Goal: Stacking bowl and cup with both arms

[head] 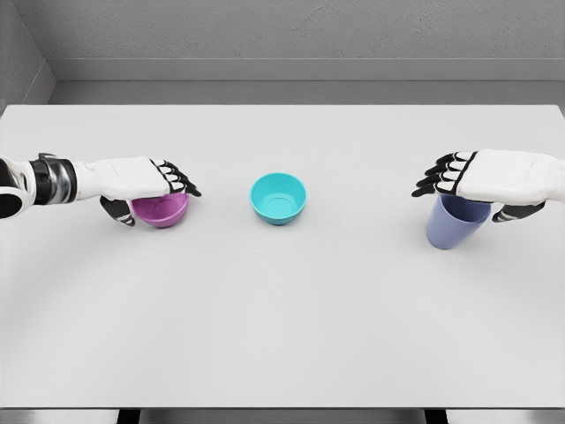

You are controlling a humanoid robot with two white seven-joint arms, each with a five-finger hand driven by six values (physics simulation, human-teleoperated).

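A magenta bowl sits on the table at the left. My left hand lies just over it, fingers stretched across its rim and thumb down beside its left wall, with no closed grasp. At the right stands a lavender-blue cup. Over its mouth hovers my right hand, fingers extended to the left and thumb hanging at the cup's right side. A teal bowl rests upright in the middle of the table, between the two hands and apart from both.
The white table spans the whole view, with its front edge near the bottom of the picture. A grey wall runs behind its far edge.
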